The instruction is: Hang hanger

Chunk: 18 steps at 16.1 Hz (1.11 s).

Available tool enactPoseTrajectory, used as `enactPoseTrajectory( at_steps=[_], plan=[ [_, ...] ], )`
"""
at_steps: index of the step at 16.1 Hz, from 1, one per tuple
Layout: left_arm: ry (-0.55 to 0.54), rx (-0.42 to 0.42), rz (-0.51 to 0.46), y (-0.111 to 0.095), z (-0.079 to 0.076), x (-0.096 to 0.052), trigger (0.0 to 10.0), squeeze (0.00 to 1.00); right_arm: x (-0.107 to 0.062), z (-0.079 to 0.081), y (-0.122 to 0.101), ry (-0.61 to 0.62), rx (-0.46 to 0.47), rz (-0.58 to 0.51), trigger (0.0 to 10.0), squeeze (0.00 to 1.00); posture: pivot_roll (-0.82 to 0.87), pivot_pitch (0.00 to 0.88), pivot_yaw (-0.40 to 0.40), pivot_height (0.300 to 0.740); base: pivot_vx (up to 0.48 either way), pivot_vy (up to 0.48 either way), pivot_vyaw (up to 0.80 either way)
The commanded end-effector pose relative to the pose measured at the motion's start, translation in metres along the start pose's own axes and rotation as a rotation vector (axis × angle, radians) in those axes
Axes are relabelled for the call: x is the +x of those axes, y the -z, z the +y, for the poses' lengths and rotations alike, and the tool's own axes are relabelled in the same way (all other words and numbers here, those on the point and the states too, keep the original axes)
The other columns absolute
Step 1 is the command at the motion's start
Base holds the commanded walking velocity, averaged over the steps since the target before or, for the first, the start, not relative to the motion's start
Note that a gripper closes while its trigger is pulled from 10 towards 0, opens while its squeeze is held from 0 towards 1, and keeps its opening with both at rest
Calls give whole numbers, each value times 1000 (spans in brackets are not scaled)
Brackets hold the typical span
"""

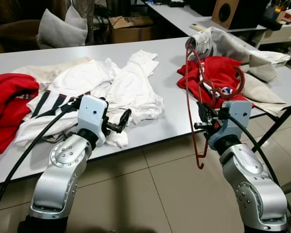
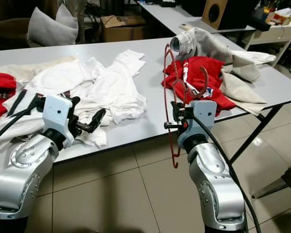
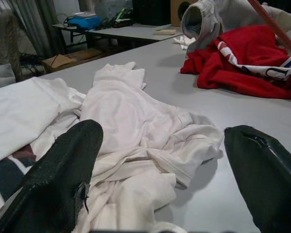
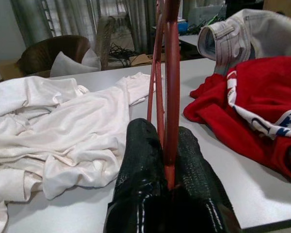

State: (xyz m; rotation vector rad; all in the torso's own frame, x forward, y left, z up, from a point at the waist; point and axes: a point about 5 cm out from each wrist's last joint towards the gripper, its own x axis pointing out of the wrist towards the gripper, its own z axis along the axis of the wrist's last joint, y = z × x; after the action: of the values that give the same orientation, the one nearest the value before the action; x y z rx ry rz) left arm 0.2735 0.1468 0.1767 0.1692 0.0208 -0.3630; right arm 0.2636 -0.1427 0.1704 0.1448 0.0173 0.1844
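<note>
Right wrist view: right gripper (image 4: 166,160) pinches one red hanger (image 1: 189,92) (near table (image 1: 169,82) edge); left gripper (image 3: 165,170) spread over white shirts (image 1: 131,87).

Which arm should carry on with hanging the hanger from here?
The right. The right gripper is already shut on the red hanger, holding it upright at the table edge. The left gripper is open over the white shirts.

Dark red plastic hanger (image 1: 194,92), held upright on edge, at the table's front edge beside red clothing
</note>
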Motion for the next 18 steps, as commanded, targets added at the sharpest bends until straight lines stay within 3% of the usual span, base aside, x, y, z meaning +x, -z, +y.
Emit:
enactPoseTrajectory(
  at_steps=[1, 2, 3, 4, 6, 7, 8, 9, 10, 11, 12, 13, 14, 15, 16, 18],
  plan=[
    [16, 7, -9, -3, -2, 2, 10000, 0, -2, -3, -3, 12, 14, -14, 10000, 0, -100, 0, -21, 740, 0, 0, 0],
    [17, 7, -9, -3, -2, 2, 10000, 0, -2, -3, -3, 7, 21, -17, 10000, 0, -100, 0, -21, 740, 0, 0, 0],
    [18, 6, -9, -3, -2, 2, 10000, 0, -2, -2, -4, -5, 37, -29, 0, 0, -102, 0, -21, 740, 0, 0, 0],
    [19, 6, -8, -4, -2, 2, 10000, 0, -3, -2, -5, -6, 41, -32, 0, 0, -102, 0, -20, 740, 0, 0, 0],
    [21, 7, -5, -3, -3, 2, 10000, 0, -3, -3, -3, 8, 13, -14, 10000, 0, -104, 0, -16, 740, 0, 0, 0],
    [21, 7, -4, -3, -3, 2, 10000, 0, -3, -2, -3, -2, 18, -16, 10000, 0, -104, 0, -16, 740, 0, 0, 0],
    [22, 6, -1, -2, -3, 1, 10000, 0, -3, -1, -3, -16, 26, -26, 0, 0, -109, 0, -11, 740, 0, 0, 0],
    [22, 5, -1, -2, -3, 2, 10000, 0, -3, -1, -3, -11, 20, -24, 0, 0, -109, 0, -11, 740, 0, 0, 0],
    [23, 5, 1, -2, -4, 2, 10000, 0, -3, -2, -2, 0, 5, -12, 8118, 0, -111, 0, -10, 740, 0, 0, 0],
    [25, 2, 3, -1, -5, 2, 10000, 0, -3, 0, -2, -25, 26, -22, 2824, 0, -115, 0, -6, 740, 0, 0, 0],
    [28, -2, 3, 0, -7, 2, 10000, 0, -5, -1, -1, -21, 17, -21, 0, 0, -123, 0, -9, 740, 0, 0, 0],
    [28, -6, 5, 2, -9, 2, 10000, 0, -5, -1, 0, -29, 15, -16, 4392, 0, -124, 0, -17, 740, 0, 0, 0],
    [23, -11, 6, 3, -9, 3, 10000, 0, -5, 0, -1, -48, 20, -23, 0, 0, -127, 0, -20, 740, 0, 0, 0],
    [17, -17, 7, 4, -9, 3, 10000, 0, -4, -1, -2, -34, -5, -19, 0, 0, -130, 0, -23, 740, 0, 0, 0],
    [15, -18, 8, 5, -9, 3, 10000, 0, -2, -2, -1, -25, -28, -2, 10000, 0, -131, 0, -26, 740, 0, 0, 0],
    [3, -32, 24, 8, -8, 4, 10000, 0, 0, -2, 1, -36, -53, 23, 10000, 0, -133, 0, -28, 740, 0, 0, 0]
  ],
)
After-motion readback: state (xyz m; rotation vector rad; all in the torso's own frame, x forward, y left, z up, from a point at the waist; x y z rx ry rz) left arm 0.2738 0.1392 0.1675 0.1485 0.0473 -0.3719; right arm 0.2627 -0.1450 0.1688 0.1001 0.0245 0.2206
